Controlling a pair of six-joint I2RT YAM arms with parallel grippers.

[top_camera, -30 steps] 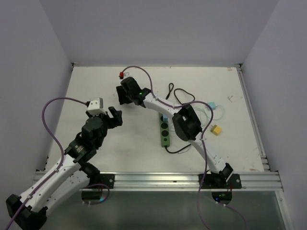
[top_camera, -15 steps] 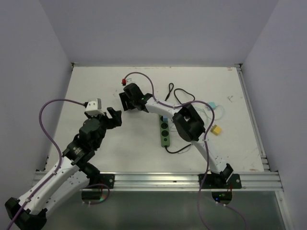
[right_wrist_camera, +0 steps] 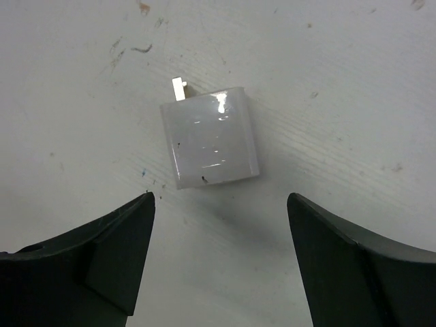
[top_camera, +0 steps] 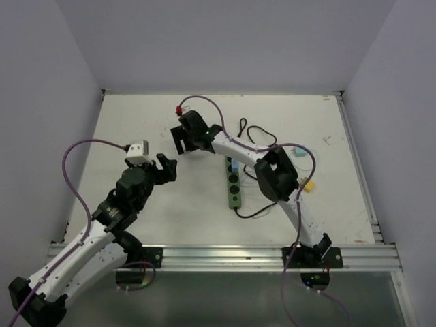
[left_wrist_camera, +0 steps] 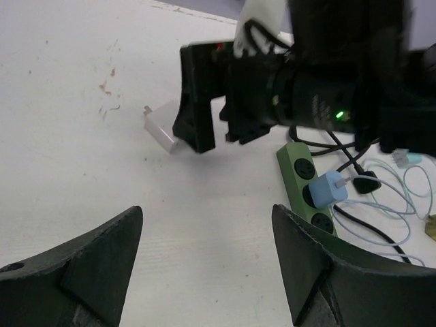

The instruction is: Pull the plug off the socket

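Just beyond open right pincer [right_wrist_camera: 219, 204], white plug [right_wrist_camera: 210, 137].

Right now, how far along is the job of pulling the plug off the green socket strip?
Done, it seems: a white plug lies loose on the table, apart from the socket.
In hand: nothing. The right gripper stands open over that plug without touching it, and the left gripper hangs open and empty.
Left: perhaps the light blue plug that sits in the strip, if it counts too.
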